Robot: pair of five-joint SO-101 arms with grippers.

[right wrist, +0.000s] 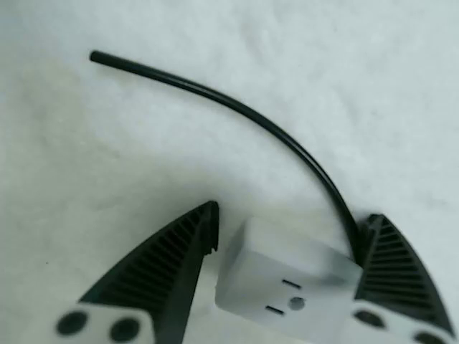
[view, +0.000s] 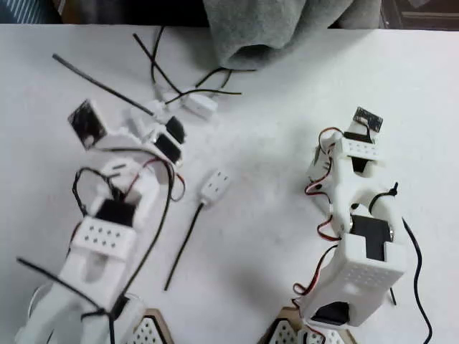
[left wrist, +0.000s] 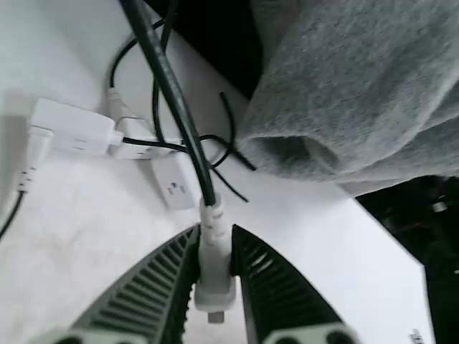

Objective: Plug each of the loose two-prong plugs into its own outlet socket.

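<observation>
I am gripping the white, black-corded two-prong plug (left wrist: pixel 213 272) in my left end effector (left wrist: pixel 215 231), aiming for the white plastic socket (view: pixel 199 105) at two o'clock.

Plug (left wrist: pixel 214 269) flanks covered by left claw (left wrist: pixel 215 231); prongs indistinct. Socket (right wrist: pixel 287 287) corner covered by right claw (right wrist: pixel 294 213). Cloth (view: pixel 280 29) cut off at frame edge.

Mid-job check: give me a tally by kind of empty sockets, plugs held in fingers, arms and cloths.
Empty outlet sockets: 3 (right-side socket between the right fingers, mid-table socket, cloth-side socket)
Plug in the left fingers: 1
Arms: 2 (left arm, right arm)
Grey cloth: 1
Total: 7
</observation>
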